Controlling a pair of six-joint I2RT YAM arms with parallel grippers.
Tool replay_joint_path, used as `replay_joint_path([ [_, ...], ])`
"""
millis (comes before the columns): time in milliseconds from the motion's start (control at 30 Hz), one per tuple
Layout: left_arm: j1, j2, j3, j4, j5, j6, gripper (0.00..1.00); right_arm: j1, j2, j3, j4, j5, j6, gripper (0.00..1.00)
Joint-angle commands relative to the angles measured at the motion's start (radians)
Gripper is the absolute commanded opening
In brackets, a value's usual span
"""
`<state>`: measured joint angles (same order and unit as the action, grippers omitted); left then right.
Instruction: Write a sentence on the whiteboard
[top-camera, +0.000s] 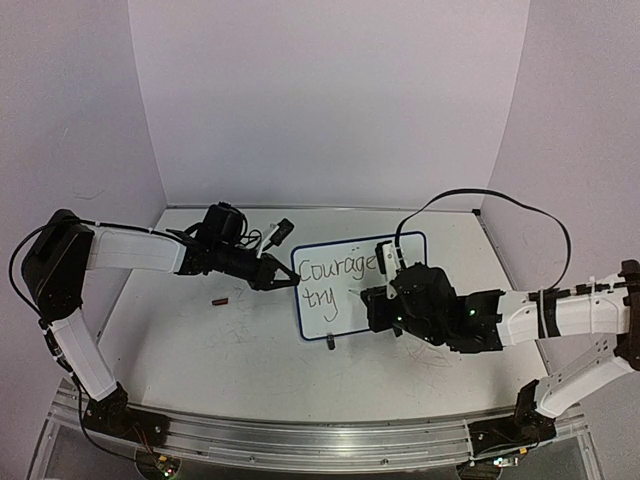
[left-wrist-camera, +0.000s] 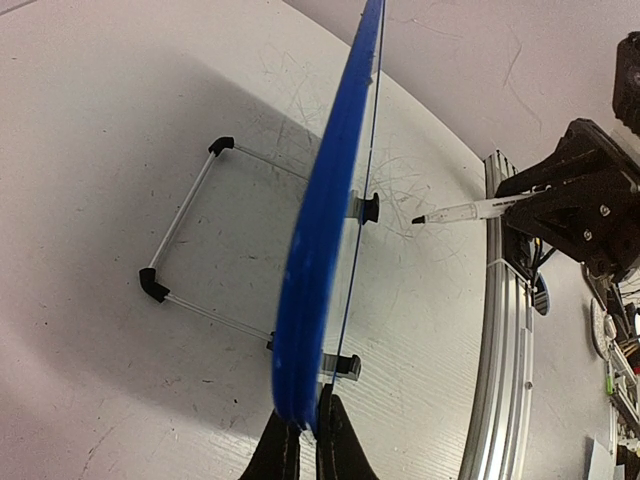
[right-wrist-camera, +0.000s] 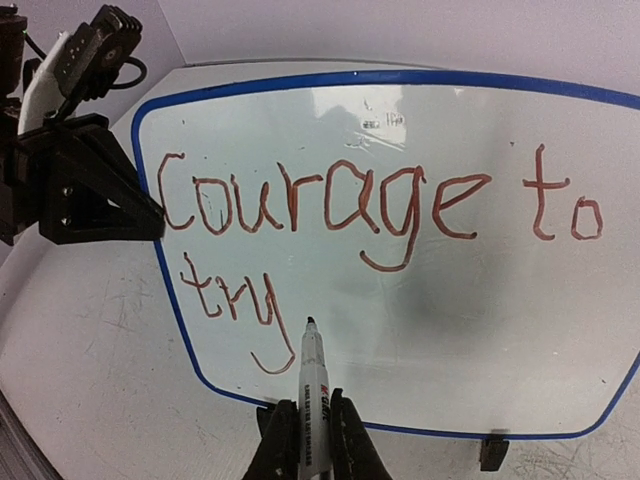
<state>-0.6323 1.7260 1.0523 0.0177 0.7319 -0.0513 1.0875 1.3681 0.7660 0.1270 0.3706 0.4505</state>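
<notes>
The whiteboard (top-camera: 352, 312) stands upright mid-table, blue-framed, on small black feet. It fills the right wrist view (right-wrist-camera: 470, 330) and shows edge-on in the left wrist view (left-wrist-camera: 325, 230). The sentence (right-wrist-camera: 330, 205) in red-brown marker reads "Courage to" with "try" below; part of it shows from above (top-camera: 335, 270). My left gripper (top-camera: 290, 281) is shut on the board's left edge, also seen in its own view (left-wrist-camera: 305, 440). My right gripper (right-wrist-camera: 308, 405) is shut on a white marker (right-wrist-camera: 312, 385), tip just right of "try". The left wrist view shows the marker (left-wrist-camera: 465, 210) a little off the board's face.
A small red-brown cap (top-camera: 220, 299) lies on the table left of the board. A black object with a cable (top-camera: 283, 232) sits on my left arm. The board's wire stand (left-wrist-camera: 185, 225) reaches behind it. An aluminium rail (top-camera: 320, 435) runs along the near edge.
</notes>
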Motion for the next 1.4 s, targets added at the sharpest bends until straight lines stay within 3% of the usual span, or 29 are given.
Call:
replay_joint_path([
  [0,-0.009,-0.017,-0.017,-0.067,-0.039,0.05,0.0,-0.009,0.036,0.025,0.045,0.022,0.016,0.0],
  [1367,-0.01,-0.017,-0.017,-0.067,-0.017,0.05,0.0,-0.046,0.141,0.089,0.03,0.042,0.016,0.0],
])
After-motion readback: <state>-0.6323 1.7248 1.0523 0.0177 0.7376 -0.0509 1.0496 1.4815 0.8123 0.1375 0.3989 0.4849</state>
